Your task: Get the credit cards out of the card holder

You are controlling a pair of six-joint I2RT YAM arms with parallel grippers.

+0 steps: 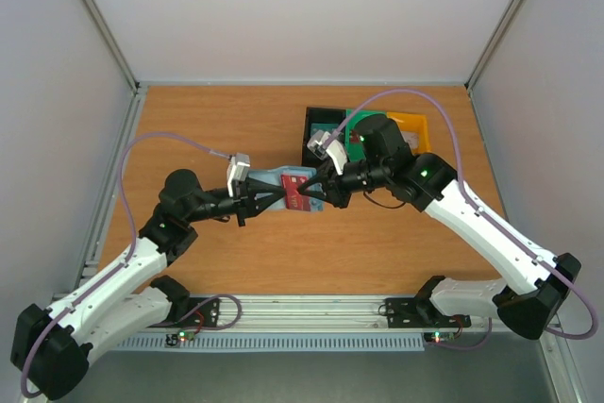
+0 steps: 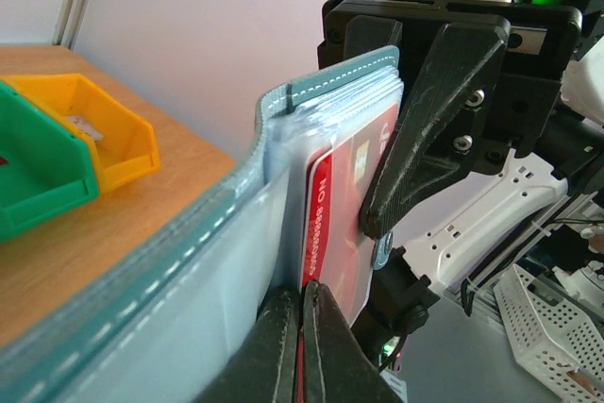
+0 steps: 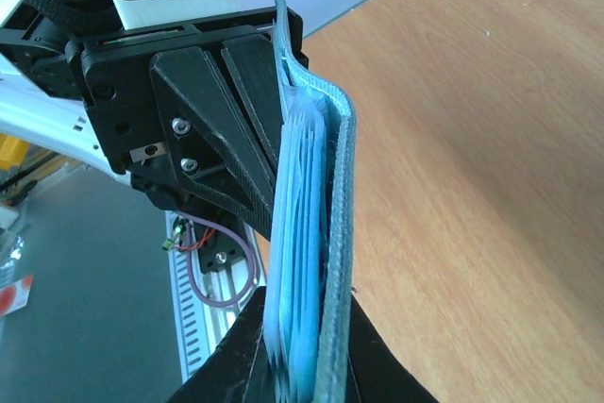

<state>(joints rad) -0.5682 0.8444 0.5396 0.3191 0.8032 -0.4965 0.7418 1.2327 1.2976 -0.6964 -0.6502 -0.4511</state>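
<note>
**Card holder** (image 2: 170,280): soft blue-grey bifold with pale stitching along the rim, opened out. It is held edge-up between the two grippers over the middle of the tabletop (image 1: 217,120). A stack of lighter blue, clear-faced pockets fans from the spine.

**Credit card** (image 2: 344,205): red with pale print, one clearly seen. It stands partly out of the pocket stack on the flap nearer the right arm. How many more cards sit in the pockets cannot be told.

**Left gripper** (image 2: 302,297): black fingers clenched together, with a sliver of the red card's edge pinched between the tips. It comes in from the tabletop's left side.

**Right gripper** (image 3: 304,313): clamped on the card holder, one finger on the outer cover and the other against the pocket stack. In the left wrist view its fingers lie across the flap just beside the red card. It comes in from the tabletop's right side, tip to tip with the left gripper.

**Black bin** (image 1: 319,125), **green bin** (image 1: 357,123), **yellow bin** (image 1: 412,125): set in a row near the far edge of the tabletop, right of centre, partly hidden behind the right arm. Their contents are too small to make out.
</note>
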